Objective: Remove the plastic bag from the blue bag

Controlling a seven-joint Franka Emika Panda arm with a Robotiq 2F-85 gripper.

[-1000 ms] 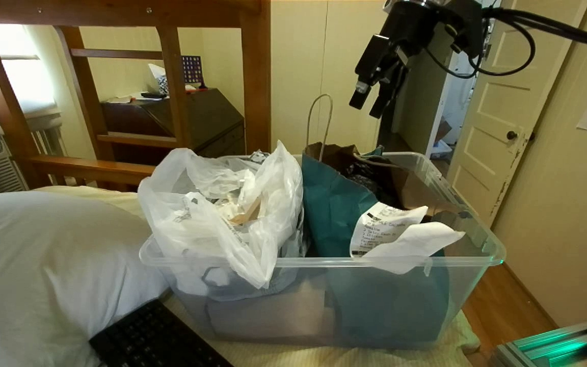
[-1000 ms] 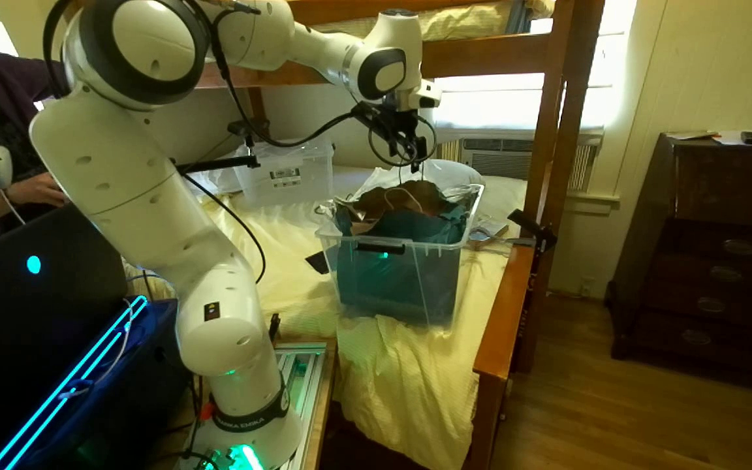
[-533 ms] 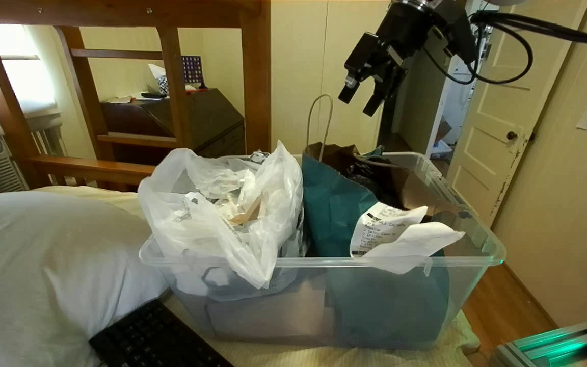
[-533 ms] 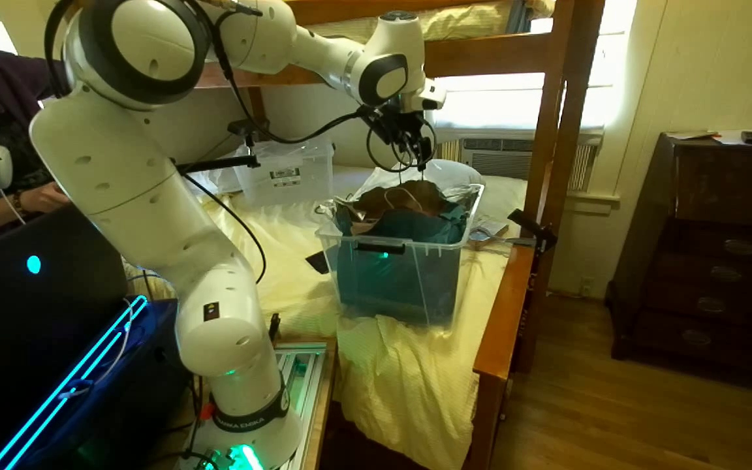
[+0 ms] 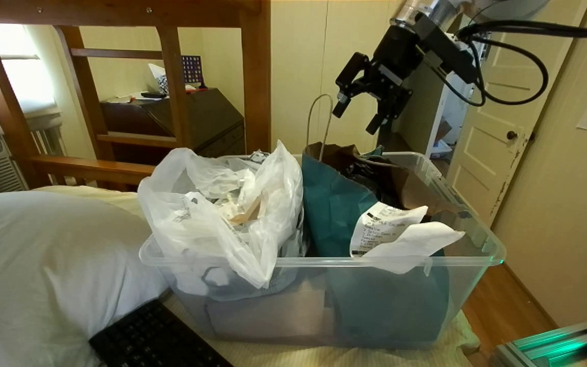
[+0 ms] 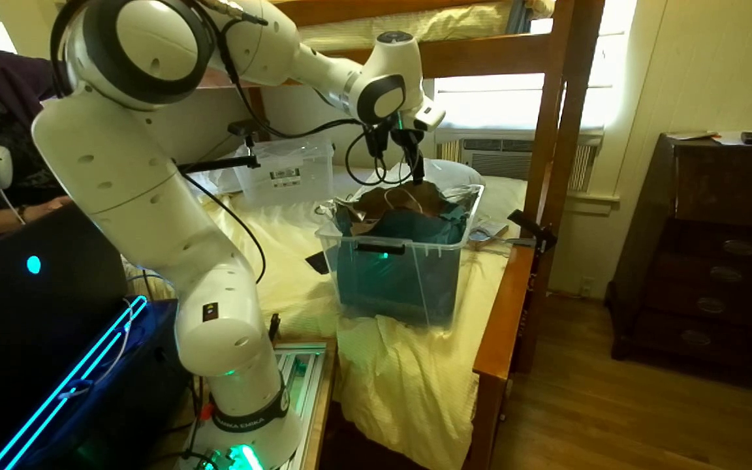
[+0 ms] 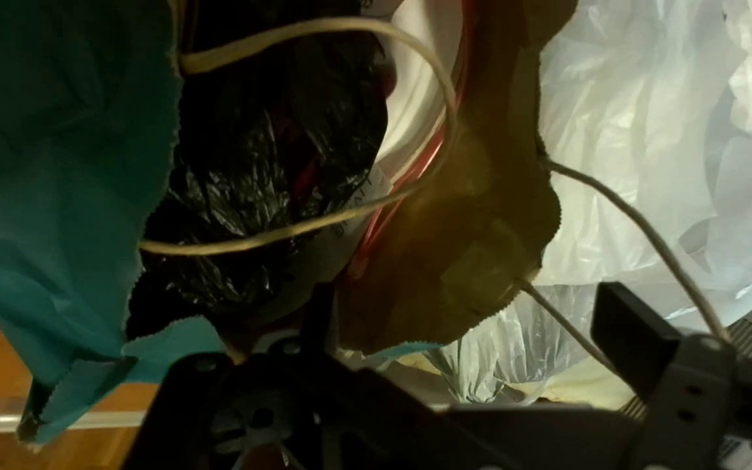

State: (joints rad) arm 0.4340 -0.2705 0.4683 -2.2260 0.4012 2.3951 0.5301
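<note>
A window is glowing white above an air conditioner, behind a wooden bunk bed. A dark chest of drawers is standing near a pale yellow wall on the wooden floor, and a cream door is standing open.

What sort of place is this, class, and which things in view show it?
Probably a bedroom: there is a wooden bunk bed, with yellow bedding on it, and a large white pillow.
</note>
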